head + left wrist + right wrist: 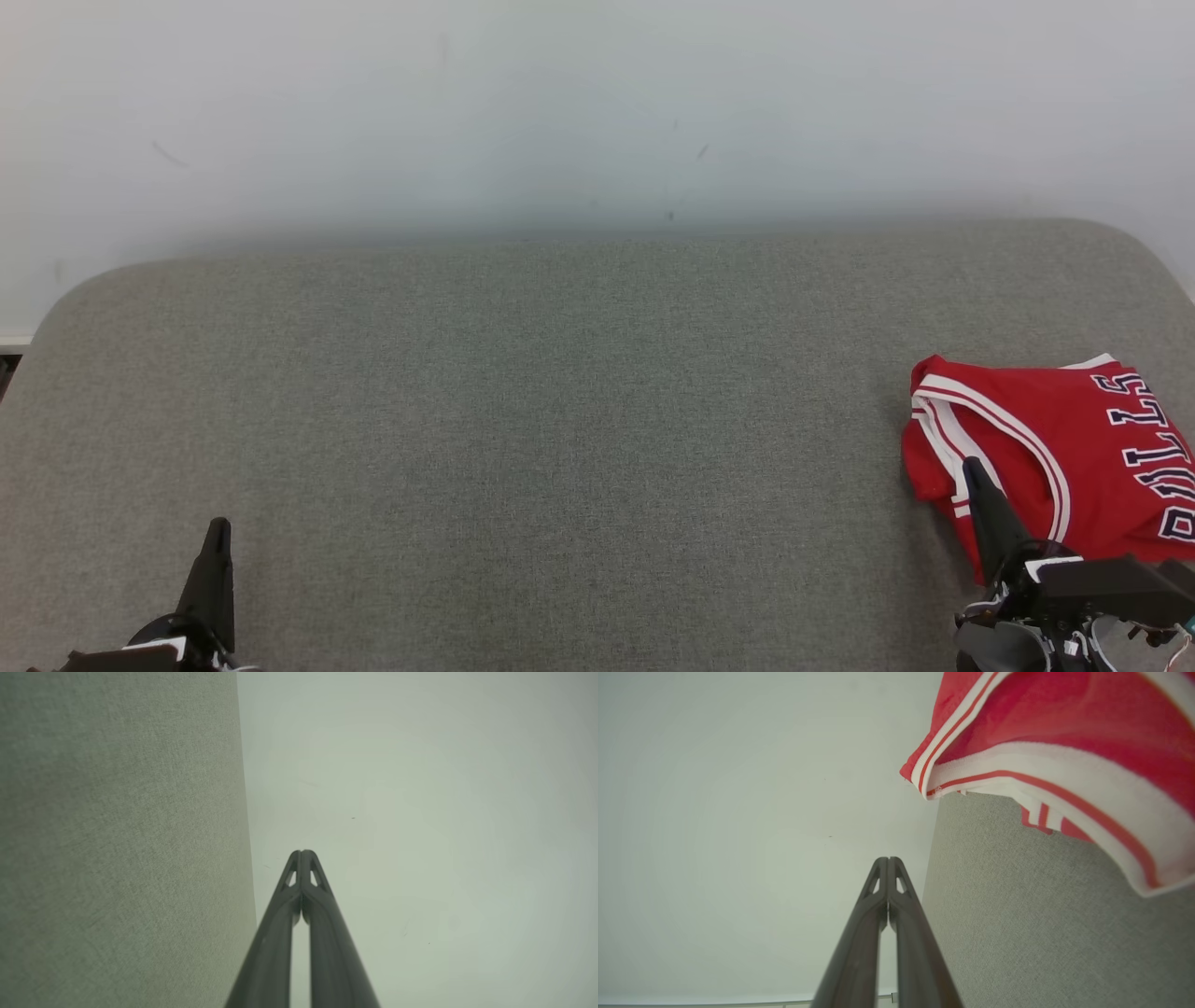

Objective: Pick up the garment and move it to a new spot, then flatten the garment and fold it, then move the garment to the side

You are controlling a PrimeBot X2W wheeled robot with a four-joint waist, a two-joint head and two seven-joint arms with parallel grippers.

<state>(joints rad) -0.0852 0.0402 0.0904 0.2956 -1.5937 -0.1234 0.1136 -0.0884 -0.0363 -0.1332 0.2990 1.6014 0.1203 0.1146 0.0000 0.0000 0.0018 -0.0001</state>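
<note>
The garment (1046, 439), a red jersey with white striped trim and dark lettering, lies folded over on itself at about four o'clock in my head view, and part of it runs out past the right edge of the frame. It rests on the grey fabric surface (560, 392), close to that surface's right end. From the right wrist camera I see its trimmed edge (1064, 742) up at one to two o'clock, lying on the same grey cloth. My right gripper (973, 467) sits just at the jersey's seven o'clock side, and in the head view its dark tip overlaps the near red edge; I cannot tell from there whether it touches the cloth. The wrist view shows its fingers (888, 859) pressed fully together with nothing caught between them, the tips apart from the trim. My left gripper (218, 525) is well away at eight o'clock, over bare grey fabric. Its own camera shows the two fingers (302, 852) closed tip to tip and empty, with the grey surface at nine o'clock. Beyond the surface, at twelve o'clock, stands a pale wall (560, 112).
</note>
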